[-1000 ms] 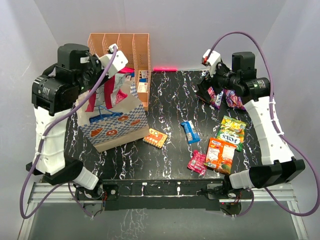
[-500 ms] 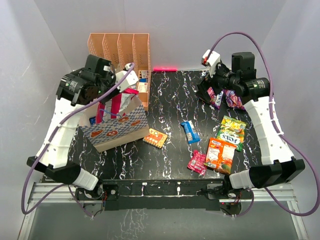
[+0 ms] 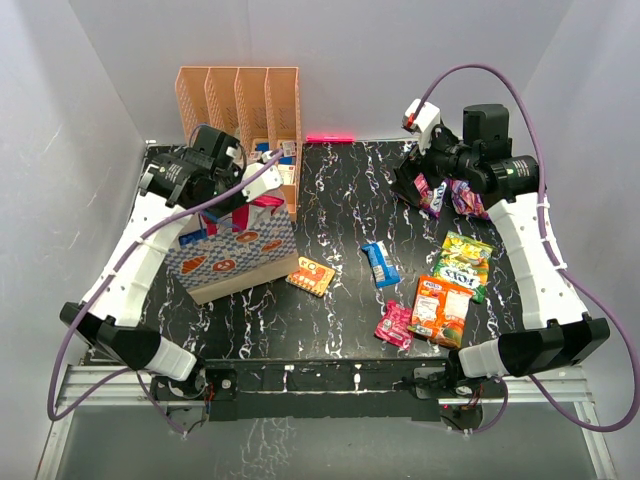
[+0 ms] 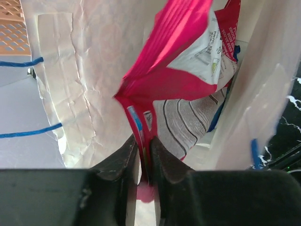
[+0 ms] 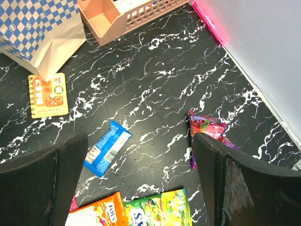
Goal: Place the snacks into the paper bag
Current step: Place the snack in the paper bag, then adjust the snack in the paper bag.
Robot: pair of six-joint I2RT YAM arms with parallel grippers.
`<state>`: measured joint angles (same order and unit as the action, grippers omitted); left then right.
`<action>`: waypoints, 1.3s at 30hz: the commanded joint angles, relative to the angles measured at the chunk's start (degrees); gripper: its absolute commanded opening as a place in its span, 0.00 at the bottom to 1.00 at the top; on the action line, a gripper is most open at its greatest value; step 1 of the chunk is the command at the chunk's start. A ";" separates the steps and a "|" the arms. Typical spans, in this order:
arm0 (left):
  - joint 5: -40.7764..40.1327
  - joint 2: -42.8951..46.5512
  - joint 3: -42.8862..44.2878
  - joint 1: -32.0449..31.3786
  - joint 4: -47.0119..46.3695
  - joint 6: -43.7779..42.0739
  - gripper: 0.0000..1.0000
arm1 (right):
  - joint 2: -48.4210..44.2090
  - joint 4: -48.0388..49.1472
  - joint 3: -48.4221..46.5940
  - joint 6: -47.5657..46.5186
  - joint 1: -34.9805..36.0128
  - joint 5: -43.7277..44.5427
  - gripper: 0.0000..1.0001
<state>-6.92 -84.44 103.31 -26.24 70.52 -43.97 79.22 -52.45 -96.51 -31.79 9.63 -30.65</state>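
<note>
The paper bag (image 3: 235, 255) stands at the left, also showing in the right wrist view (image 5: 37, 28). My left gripper (image 3: 262, 192) is shut on a magenta-silver packet (image 4: 188, 47) and holds it down inside the bag's mouth (image 4: 84, 70). My right gripper (image 3: 424, 188) hangs open and empty above the table (image 5: 139, 141). Below it lie a blue packet (image 5: 107, 147), a purple packet (image 5: 207, 129), a green-yellow packet (image 5: 157, 209) and an orange packet (image 5: 96, 216). A pink packet (image 3: 394, 324) and an orange card packet (image 3: 310, 275) lie nearer the front.
The peach file rack (image 3: 240, 95) stands right behind the bag, against the back wall. A pink strip (image 3: 330, 137) lies along the table's far edge. White walls close in both sides.
My left arm has swung down and lowered the magenta-silver packet from above the bag into its mouth. The right arm and the loose snacks have not moved.
</note>
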 commanded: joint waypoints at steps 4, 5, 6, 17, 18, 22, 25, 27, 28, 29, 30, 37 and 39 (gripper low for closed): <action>-1.76 3.68 1.67 0.31 1.16 -0.99 0.28 | -1.09 2.83 0.77 0.24 -0.16 -1.58 0.98; -1.91 3.62 2.11 0.31 1.38 -1.07 0.31 | -1.09 2.87 0.86 0.24 -0.18 -1.65 0.98; -2.11 3.51 2.53 0.31 1.54 -1.20 0.34 | -1.09 2.95 0.95 0.25 -0.15 -1.61 0.99; 0.68 2.73 0.59 0.75 0.67 -0.95 0.70 | -0.83 3.67 1.85 0.72 -0.14 -3.01 0.98; 1.88 2.71 0.16 1.14 0.48 -0.95 0.71 | -0.82 3.74 1.93 0.75 -0.21 -3.14 0.99; 5.66 2.00 -0.96 3.20 -0.83 -0.74 0.69 | -0.82 3.89 2.19 0.77 -0.14 -3.21 0.99; 9.78 0.89 -1.49 6.16 -1.75 -0.71 0.57 | -0.82 3.96 2.37 0.77 -0.20 -3.38 0.98; 13.24 -0.15 -1.46 8.59 -1.92 -0.24 0.46 | -0.78 4.02 2.54 0.77 -0.18 -3.45 0.98; 15.11 -0.77 -1.32 9.56 -1.70 0.08 0.41 | -0.77 4.09 2.67 0.77 -0.19 -3.45 0.99; 16.81 -1.37 -1.11 10.20 -1.22 0.52 0.35 | -0.82 4.10 2.77 0.77 -0.15 -3.49 0.98; 18.27 -1.79 -0.66 10.63 -0.53 0.87 0.30 | -0.78 4.18 2.88 0.77 -0.18 -3.45 0.98; 25.58 -1.24 2.73 11.18 2.14 2.50 0.00 | -0.15 4.37 2.92 0.78 -0.14 -3.65 0.98; 25.22 -0.67 4.30 11.18 2.95 3.08 0.00 | 0.24 4.30 2.63 0.77 -0.14 -3.73 0.98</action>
<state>13.34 -87.55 103.33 -15.11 70.94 -42.33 79.24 -50.78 -93.14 -31.38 9.63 -33.21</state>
